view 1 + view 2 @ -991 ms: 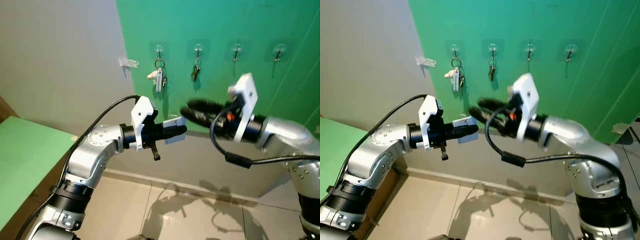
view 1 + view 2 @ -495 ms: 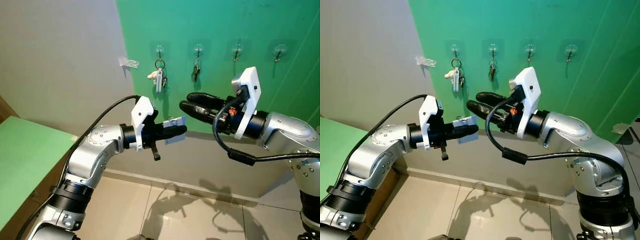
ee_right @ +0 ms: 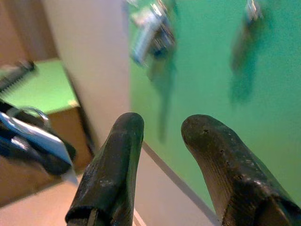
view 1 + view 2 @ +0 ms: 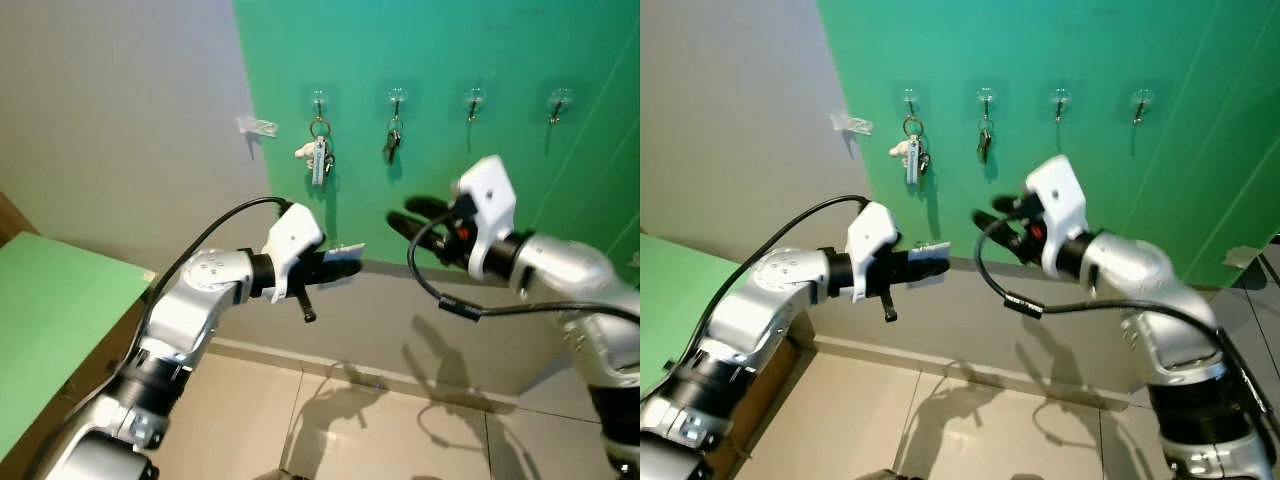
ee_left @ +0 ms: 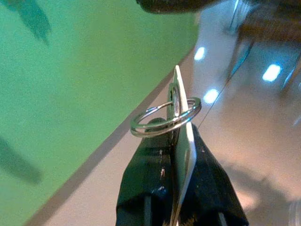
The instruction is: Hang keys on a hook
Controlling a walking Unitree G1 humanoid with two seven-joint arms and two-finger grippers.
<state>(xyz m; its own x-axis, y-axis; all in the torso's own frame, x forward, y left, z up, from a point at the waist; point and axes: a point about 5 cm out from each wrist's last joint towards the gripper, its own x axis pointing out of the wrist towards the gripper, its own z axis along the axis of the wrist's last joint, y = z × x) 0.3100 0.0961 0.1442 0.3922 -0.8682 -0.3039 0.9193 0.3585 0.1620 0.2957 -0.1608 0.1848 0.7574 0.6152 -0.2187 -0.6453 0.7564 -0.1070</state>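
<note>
- Across the far side stands a green wall panel (image 4: 450, 60), with a grey wall (image 4: 120, 130) to its left and a tiled floor (image 4: 380, 430) below.
- At near left sits a green tabletop (image 4: 50, 310).
- From the left, the silver left arm (image 4: 190, 300) reaches toward the middle of the scene, a black cable looping over it.
- From the right, the right arm (image 4: 570, 280) reaches in toward the wall.
- On the green panel, four clear hooks run in a row: the first hook (image 4: 318, 100) carries a key bunch with a pale tag (image 4: 318, 155), the second hook (image 4: 397, 98) carries a small dark key set (image 4: 391, 143), while the third hook (image 4: 474, 100) and the fourth hook (image 4: 558, 100) are bare.
- Left of the row, a small strip of clear tape (image 4: 256, 126) sticks to the grey wall and the panel's edge.
- Between the arms, the left gripper (image 4: 345, 268) is pressed together on a flat white key tag (image 5: 181, 141), held edge-on, below the first two hooks and well short of the wall.
- Through the tag's hole runs a metal key ring (image 5: 164, 115), seen in the left wrist view lying across the tag above the black fingers (image 5: 146, 179).
- Just right of the tag, the right gripper (image 3: 162, 136) is spread apart with nothing between its fingertips, pointing toward the left gripper and apart from it.
</note>
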